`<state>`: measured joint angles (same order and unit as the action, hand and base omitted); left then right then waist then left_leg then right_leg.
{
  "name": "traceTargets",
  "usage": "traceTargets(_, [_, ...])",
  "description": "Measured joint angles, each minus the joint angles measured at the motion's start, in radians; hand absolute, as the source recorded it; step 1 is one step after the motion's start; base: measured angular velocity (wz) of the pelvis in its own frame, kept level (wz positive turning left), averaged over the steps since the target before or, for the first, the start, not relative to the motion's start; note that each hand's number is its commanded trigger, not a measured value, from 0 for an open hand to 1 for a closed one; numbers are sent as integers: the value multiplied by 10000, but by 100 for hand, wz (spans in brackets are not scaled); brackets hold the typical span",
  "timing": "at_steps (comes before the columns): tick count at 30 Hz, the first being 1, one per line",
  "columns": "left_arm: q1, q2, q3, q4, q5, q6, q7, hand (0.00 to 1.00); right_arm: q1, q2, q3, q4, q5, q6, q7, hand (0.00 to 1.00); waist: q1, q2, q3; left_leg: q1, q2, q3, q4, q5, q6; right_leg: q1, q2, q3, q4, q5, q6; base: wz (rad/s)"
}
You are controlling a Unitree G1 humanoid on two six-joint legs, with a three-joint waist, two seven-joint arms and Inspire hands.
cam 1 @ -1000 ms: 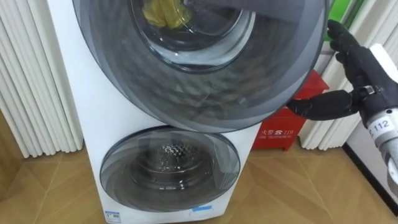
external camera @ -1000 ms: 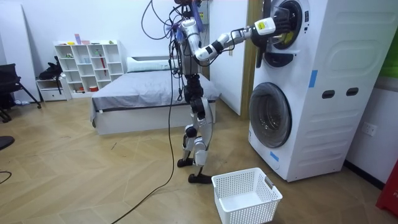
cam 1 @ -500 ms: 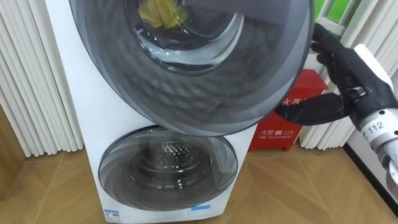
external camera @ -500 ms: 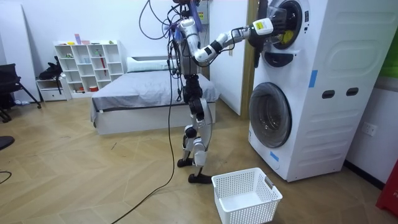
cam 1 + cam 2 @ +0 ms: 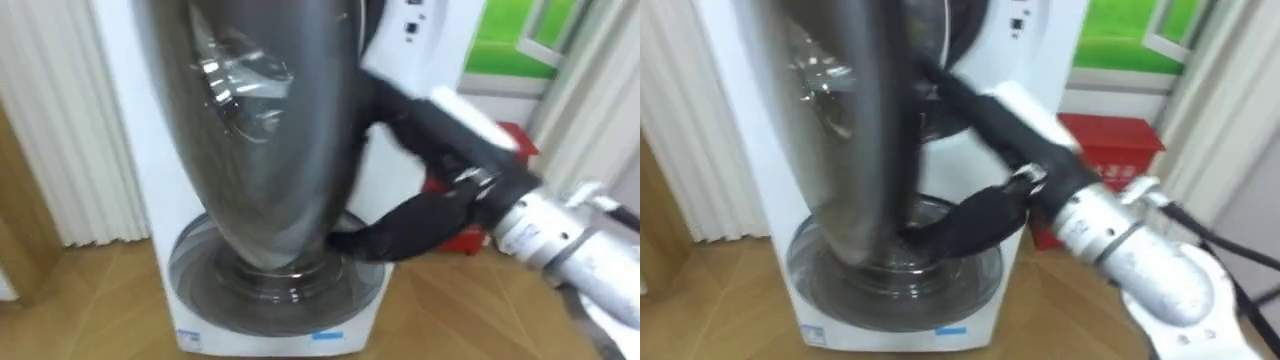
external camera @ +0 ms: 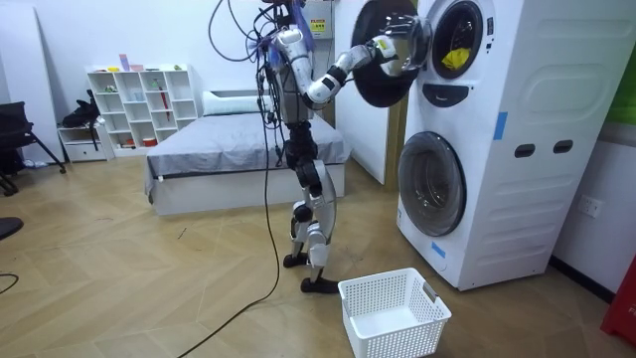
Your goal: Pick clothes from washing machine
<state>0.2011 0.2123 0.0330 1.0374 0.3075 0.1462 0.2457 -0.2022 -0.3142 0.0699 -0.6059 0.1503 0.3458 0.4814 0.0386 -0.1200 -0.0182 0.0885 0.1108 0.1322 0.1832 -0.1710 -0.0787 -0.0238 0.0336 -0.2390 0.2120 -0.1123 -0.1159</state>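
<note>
Right hand (image 5: 440,205) on door (image 5: 270,130) rim, partly hidden behind it, so can't tell grip from press. Yellow clothes (image 6: 452,58) sit in upper drum, just past the hand. Risks: hand slips off rim, or door swings back shut. Wood floor (image 6: 149,288). Basket (image 6: 397,330) well below hand, bed (image 6: 229,149) behind robot.

The white stacked washing machine (image 6: 517,149) is standing at the room view's right, one drum above the other. Its upper door (image 5: 265,130), a dark round porthole with a bulging glass bowl, is hanging swung wide open, turned nearly edge-on in the eye views. A yellow garment (image 6: 454,58) is lying bunched inside the uncovered upper drum (image 6: 462,30), low at its front. The lower door (image 6: 433,184) is sitting closed against the machine's front.
</note>
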Motion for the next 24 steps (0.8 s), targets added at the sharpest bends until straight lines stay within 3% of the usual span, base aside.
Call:
traceTargets(3, [2,-4,3,6,4,-1,0,0,-179,110,218,-35,895,-344,276,0,145,-54,-4,-184,-19,-207,29,-34,21,7,-22,-142,-95,69,78,24])
traceTargets(7, [-97,4,40,16,12,-4,-1,0,-679,501,559,-76,1929,-1075,474,0,568,-58,-7,-305,-40,-541,50,-29,35,135,-25,-393,-276,70,113,24])
traceTargets(12, [-109,-17,25,92,4,3,-49,0,-949,606,1057,-88,2559,-1496,879,0,773,-40,5,-317,-85,-862,42,-38,33,375,-63,-725,-404,35,86,25])
traceTargets(17, [-242,-18,17,87,-14,-13,-192,0,-1065,620,1149,-88,2887,-1685,1010,0,922,-29,19,-290,-211,-1046,-134,-78,94,453,-163,-910,-452,-82,214,14])
traceTargets(22, [-444,-17,-131,76,-327,-155,-175,0,-1261,615,1814,-86,2992,-1810,990,0,988,-78,78,-227,-240,-1046,-179,-94,121,628,-154,-892,-638,-144,315,11])
traceTargets(24, [-469,-12,-196,51,-417,-244,-145,0,-1260,616,1897,-29,2969,-1814,992,0,1042,-111,214,-127,-257,-1013,-202,-93,123,769,-167,-906,-687,-176,339,13])
